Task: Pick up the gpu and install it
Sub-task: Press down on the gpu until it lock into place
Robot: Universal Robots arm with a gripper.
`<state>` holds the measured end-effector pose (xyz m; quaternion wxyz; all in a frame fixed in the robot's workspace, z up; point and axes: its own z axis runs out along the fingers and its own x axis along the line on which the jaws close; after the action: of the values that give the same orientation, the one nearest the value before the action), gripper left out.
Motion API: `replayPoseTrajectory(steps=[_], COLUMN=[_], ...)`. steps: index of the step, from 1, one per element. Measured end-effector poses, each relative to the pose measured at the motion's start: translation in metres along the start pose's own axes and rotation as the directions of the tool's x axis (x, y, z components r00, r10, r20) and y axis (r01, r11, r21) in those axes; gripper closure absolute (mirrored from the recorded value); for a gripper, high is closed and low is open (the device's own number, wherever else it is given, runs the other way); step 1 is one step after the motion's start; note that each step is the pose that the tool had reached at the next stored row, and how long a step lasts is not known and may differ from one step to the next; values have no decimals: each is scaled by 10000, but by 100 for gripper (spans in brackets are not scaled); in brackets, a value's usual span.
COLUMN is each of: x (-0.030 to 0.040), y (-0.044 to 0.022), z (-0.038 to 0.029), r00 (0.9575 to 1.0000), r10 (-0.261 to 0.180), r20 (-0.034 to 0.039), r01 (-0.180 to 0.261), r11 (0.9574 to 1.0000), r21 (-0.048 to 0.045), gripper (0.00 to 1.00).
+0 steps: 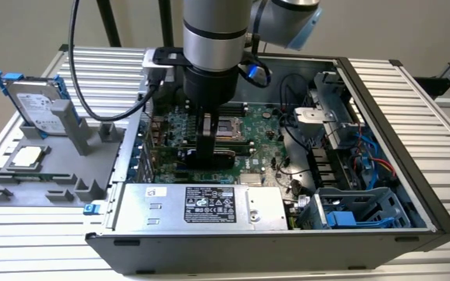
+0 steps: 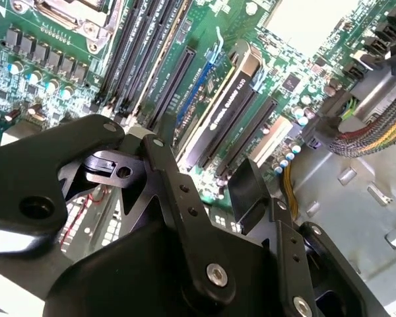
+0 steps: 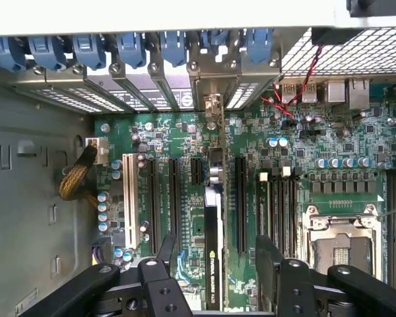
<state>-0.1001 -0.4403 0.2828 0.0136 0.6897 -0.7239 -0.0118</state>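
Gpu [image 3: 213,264]: standing edge-down in a motherboard [image 3: 356,145] slot, probably seated.
Gripper [image 3: 214,264]: fingers apart on either side of it, not clamping.

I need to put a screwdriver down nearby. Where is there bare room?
Bare ribbed table runs along the computer case's exterior-view right side. The grey fixture is crowded with a hard drive; inside the case, the gripper stands over the gpu.

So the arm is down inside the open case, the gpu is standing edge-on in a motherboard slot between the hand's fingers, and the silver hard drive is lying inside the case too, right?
Not quite. The hard drive is outside the case, propped up on the grey fixture at the exterior view's left. The rest holds: the gpu stands edge-on in a motherboard slot, with the hand straddling it in the first wrist view.
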Motion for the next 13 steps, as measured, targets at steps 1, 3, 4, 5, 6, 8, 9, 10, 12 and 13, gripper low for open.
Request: replayPoseTrajectory(steps=[1,3,4,5,6,8,9,10,12,13], x=[0,0,0,0,0,0,0,0,0,0], y=[0,1,1,1,1,1,2,2,2,2], z=[-9,-33,-42,-46,-46,-47,-48,-48,-48,-48], r00=[10000,10000,10000,10000,10000,10000,10000,10000,10000,10000], r10=[-1,0,0,0,-1,-1,0,0,0,0], r20=[0,0,-1,0,3,3,0,-1,0,0], r01=[1,0,0,0,1,1,0,0,0,0], r11=[10000,10000,10000,10000,10000,10000,10000,10000,10000,10000], r21=[0,0,0,0,2,2,0,0,0,0], gripper=[0,0,0,0,0,0,0,0,0,0])
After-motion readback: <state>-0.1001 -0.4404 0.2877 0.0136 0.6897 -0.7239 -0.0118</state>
